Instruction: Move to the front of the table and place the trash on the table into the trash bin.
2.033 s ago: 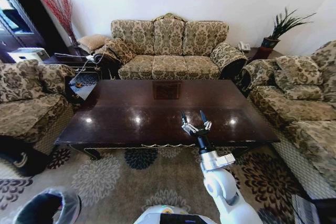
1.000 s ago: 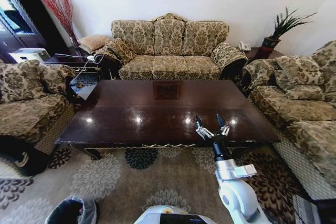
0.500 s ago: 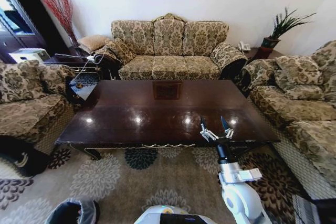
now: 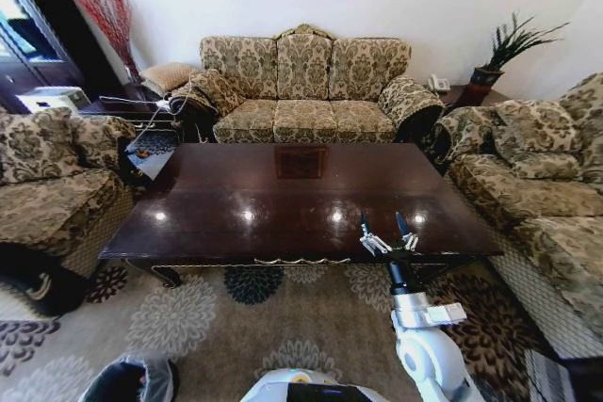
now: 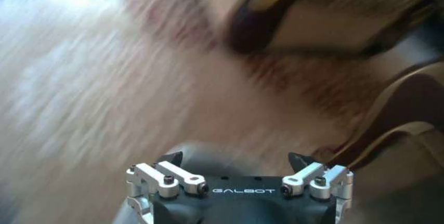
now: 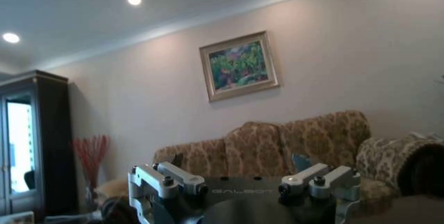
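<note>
right gripper [image 4: 383, 225] open above table [image 4: 245, 190] front edge; left wrist view blurred.

The table [image 4: 283, 200] is dark reddish-brown wood with a glossy, smooth top that mirrors ceiling lights as bright spots. Behind it, the sofa [image 4: 303, 91] is covered in matt woven cloth with a raised damask pattern; the armchairs beside the table wear the same cloth. Under the table lies a carpet [image 4: 226, 322] of soft matt pile with flower patterns. At the table's near edge, the right pincer [image 4: 383, 229] has bare silvery metal links and dark matt fingertips, on an arm of smooth glossy white plastic.
</note>
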Controlling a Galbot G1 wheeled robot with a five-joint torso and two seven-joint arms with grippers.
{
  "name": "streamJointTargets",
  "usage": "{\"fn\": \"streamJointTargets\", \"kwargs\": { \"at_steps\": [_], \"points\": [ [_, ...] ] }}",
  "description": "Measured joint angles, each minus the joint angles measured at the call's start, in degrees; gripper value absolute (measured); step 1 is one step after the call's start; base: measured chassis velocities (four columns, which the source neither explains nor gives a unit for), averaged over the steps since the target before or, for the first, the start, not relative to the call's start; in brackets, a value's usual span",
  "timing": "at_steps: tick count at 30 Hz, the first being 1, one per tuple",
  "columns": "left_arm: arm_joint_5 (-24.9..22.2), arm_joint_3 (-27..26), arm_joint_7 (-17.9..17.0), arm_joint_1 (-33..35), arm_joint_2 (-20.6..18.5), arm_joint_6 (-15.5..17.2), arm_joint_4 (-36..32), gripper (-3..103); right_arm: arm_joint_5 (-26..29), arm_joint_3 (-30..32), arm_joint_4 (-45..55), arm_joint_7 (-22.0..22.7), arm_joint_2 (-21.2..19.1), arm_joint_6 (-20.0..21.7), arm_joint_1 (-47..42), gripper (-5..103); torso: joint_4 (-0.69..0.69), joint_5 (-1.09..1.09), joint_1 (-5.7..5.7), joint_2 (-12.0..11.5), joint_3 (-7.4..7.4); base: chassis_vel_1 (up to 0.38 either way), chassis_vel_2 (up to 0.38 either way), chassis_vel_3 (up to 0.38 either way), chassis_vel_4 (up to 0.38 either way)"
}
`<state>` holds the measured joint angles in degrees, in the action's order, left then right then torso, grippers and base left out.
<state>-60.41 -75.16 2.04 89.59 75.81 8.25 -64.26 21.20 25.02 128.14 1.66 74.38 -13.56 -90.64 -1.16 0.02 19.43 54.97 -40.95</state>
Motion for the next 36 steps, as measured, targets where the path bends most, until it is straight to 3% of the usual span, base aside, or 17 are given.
{"fn": "streamJointTargets", "kwargs": {
  "at_steps": [1,2,3,7,8,9,10,11,13,14,16,19,23,28,36],
  "points": [
    [0.59,0.0,-0.32,0.29,0.0,-0.72,-1.68,100,-0.55,-0.06,0.17,0.45,0.06,0.58,-0.02,100,0.0,0.0,0.0,0.0,0.0,0.0,0.0,0.0,0.0],
    [5.71,0.27,-2.16,1.64,-0.08,-4.95,-9.32,100,-2.85,-0.51,0.9,2.22,0.35,2.79,-0.15,100,0.0,-0.05,0.0,0.0,0.0,0.0,0.0,0.0,0.0],
    [7.74,0.33,-2.59,2.28,-0.13,-6.36,-13.0,100,-3.59,-0.85,1.27,2.85,0.45,3.39,-0.14,100,0.01,-0.05,0.0,0.0,0.0,0.0,0.0,0.0,0.0],
    [11.27,0.27,-3.67,3.51,-0.19,-8.06,-20.69,100,-4.71,-1.54,2.29,3.8,0.6,4.53,-0.17,100,0.02,0.05,0.0,0.0,0.0,0.0,0.0,0.0,0.0],
    [15.21,0.33,-4.97,5.29,-0.15,-9.53,-31.89,100,-5.84,-2.21,3.96,4.65,0.93,6.12,-0.41,100,0.01,-0.05,0.0,-0.01,-0.01,0.0,0.0,0.0,0.0],
    [16.23,0.39,-5.0,5.86,-0.13,-9.72,-35.25,100,-6.3,-2.44,4.58,5.01,1.1,6.66,-0.55,100,0.02,-0.02,0.01,0.0,-0.01,0.0,0.0,0.0,0.0],
    [18.19,0.75,-4.54,7.48,0.13,-9.82,-43.19,100,-7.74,-2.85,5.89,5.95,1.48,7.88,-0.98,100,0.01,0.05,0.0,0.0,-0.01,0.0,0.0,0.0,0.0],
    [18.19,0.75,-4.54,7.48,0.13,-9.82,-43.19,100,-7.74,-2.85,5.89,5.95,1.48,7.88,-0.98,100,0.01,0.05,0.0,0.0,-0.01,0.0,0.0,0.0,0.0],
    [19.25,1.64,-2.51,10.1,0.75,-7.82,-55.34,100,-12.28,-2.89,7.83,6.28,2.72,9.94,-2.58,100,0.0,-0.03,0.01,0.0,-0.01,0.0,0.0,0.0,0.0],
    [19.25,1.64,-2.51,10.1,0.75,-7.82,-55.34,100,-12.28,-2.89,7.83,6.28,2.72,9.94,-2.58,100,0.0,-0.03,0.01,0.0,-0.01,0.0,0.0,0.0,0.0],
    [18.74,3.22,-1.09,11.6,0.77,-4.81,-64.81,100,-16.06,-2.86,9.08,5.55,3.9,10.49,-5.07,100,0.01,0.01,0.0,0.0,0.0,0.0,0.0,0.0,0.0],
    [18.82,6.43,1.46,12.83,-0.44,-2.27,-73.26,100,-17.45,-2.34,10.09,2.75,4.96,8.94,-8.57,100,0.01,0.01,0.0,0.0,0.0,0.0,0.0,0.0,0.0],
    [19.8,11.0,2.19,12.97,-1.89,-0.01,-78.14,100,-19.63,0.36,10.0,-0.95,5.88,4.46,-12.03,100,0.01,-0.02,0.0,0.0,0.0,0.0,0.0,0.0,0.0],
    [22.03,15.57,2.55,12.88,-0.91,2.68,-80.13,100,-20.7,0.35,10.14,-0.71,6.72,3.6,-14.79,100,0.01,-0.01,0.0,0.0,-0.01,0.0,0.0,0.0,0.0],
    [22.23,16.32,2.75,13.06,-0.59,2.88,-79.85,100,-20.55,-0.46,10.42,0.08,6.73,3.63,-15.39,100,0.0,-0.02,0.0,0.0,0.0,0.0,0.0,0.0,0.0]
  ]
}}
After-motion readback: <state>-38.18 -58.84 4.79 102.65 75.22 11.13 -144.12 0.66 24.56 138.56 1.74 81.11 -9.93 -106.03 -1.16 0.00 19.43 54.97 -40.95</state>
